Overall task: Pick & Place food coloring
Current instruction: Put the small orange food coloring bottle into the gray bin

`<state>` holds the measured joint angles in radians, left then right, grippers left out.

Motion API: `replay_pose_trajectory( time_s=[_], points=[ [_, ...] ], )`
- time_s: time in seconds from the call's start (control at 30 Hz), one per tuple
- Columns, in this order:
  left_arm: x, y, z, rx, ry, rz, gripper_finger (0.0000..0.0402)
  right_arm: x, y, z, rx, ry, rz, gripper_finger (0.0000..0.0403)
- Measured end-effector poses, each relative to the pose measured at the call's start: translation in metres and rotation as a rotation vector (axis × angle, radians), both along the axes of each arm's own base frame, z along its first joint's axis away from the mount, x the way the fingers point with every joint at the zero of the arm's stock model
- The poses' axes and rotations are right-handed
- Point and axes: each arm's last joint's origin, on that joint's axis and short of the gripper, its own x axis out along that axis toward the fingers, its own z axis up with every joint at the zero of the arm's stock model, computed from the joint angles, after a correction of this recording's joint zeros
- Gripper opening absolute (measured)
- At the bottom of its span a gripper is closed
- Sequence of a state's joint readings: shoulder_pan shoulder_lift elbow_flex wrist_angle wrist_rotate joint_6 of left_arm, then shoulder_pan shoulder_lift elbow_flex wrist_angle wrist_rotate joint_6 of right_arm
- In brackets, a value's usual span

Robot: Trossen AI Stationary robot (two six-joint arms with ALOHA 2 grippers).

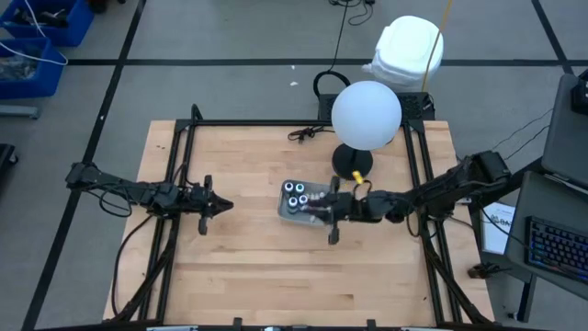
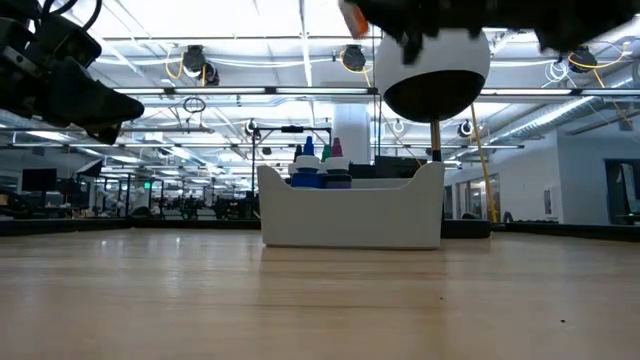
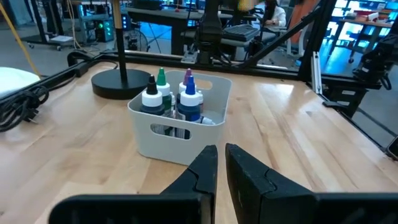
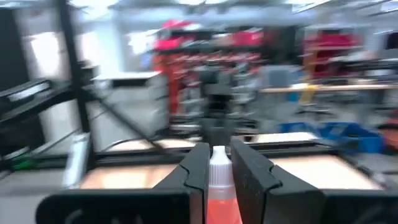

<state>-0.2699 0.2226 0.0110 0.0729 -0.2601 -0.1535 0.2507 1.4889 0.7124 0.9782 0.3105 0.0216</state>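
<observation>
**Loose Hold Above a Crowded Bin**

Clenched the right gripper [image 4: 219, 154] on a reddish dropper bottle [image 4: 219, 193] just under its white cap, pinching only a narrow stretch of it. Hung with that load over the middle of the pale bin [image 1: 292, 213], near the middle of the table [image 1: 248, 276].

Judged a slip the first hazard. Thin hold, smooth plastic, and a likely tumble onto the table or off the rim at any jolt.

Judged a clash the second. Already filled part of the bin with upright capped bottles [image 3: 171, 102], so risked toppling them through a descent too steep or pushed too far toward 9 o'clock. Risked also catching the bin wall on a low approach and shoving the light bin across the wood.

Stood close to a lamp [image 1: 366, 115] at 1 o'clock from the bin. Could have clipped its base or stem with a wide swing of the arm.

Found the left gripper [image 1: 219, 206] pressed together and empty, well apart at 9 o'clock from the bin and pointing at it. Posed no threat unless advanced.
</observation>
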Motion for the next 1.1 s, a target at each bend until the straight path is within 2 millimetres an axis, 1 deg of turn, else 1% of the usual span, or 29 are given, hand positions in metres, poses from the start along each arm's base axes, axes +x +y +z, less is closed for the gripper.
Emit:
replay_pose_trajectory(
  time_s=[0.1,0.17,0.3,0.37,0.53,0.67,0.77,0.83,0.9,1.0,1.1],
  points=[
    [0.000,0.000,0.001,0.015,-0.007,0.000,0.0035,-0.015,-0.010,-0.024,0.009,-0.010,-0.101,0.0038],
    [0.000,0.000,0.001,0.018,-0.010,0.000,0.0035,-0.022,-0.017,-0.034,0.010,-0.002,-0.153,0.0038],
    [0.000,0.000,0.003,0.020,-0.034,-0.001,0.0035,-0.022,-0.030,-0.046,0.008,0.032,-0.208,0.0038],
    [0.000,0.000,0.004,0.028,-0.044,-0.002,0.0035,-0.020,-0.036,-0.049,0.009,0.030,-0.210,0.0038],
    [0.001,0.000,0.006,0.018,-0.061,-0.001,0.0035,-0.014,-0.047,-0.052,0.038,-0.032,-0.129,0.0038],
    [0.001,0.000,0.011,-0.050,-0.109,0.005,0.0035,-0.011,-0.043,-0.053,0.016,-0.074,-0.043,0.0038],
    [0.002,-0.001,0.014,-0.049,-0.144,-0.003,0.0039,-0.004,-0.036,-0.049,0.010,-0.107,0.005,0.0038],
    [0.004,-0.002,0.016,-0.001,-0.158,-0.048,0.0051,0.004,-0.031,-0.044,0.000,-0.130,0.044,0.0038],
    [0.006,-0.005,0.021,0.019,-0.211,-0.103,0.0074,0.013,-0.022,-0.037,-0.017,-0.153,0.096,0.0038],
    [0.011,-0.008,0.024,0.022,-0.255,-0.159,0.0123,0.029,-0.011,-0.026,-0.050,-0.193,0.141,0.0038],
    [0.018,-0.012,0.025,0.025,-0.238,-0.173,0.0178,0.050,-0.001,-0.019,-0.073,-0.217,0.187,0.0038]
  ],
)
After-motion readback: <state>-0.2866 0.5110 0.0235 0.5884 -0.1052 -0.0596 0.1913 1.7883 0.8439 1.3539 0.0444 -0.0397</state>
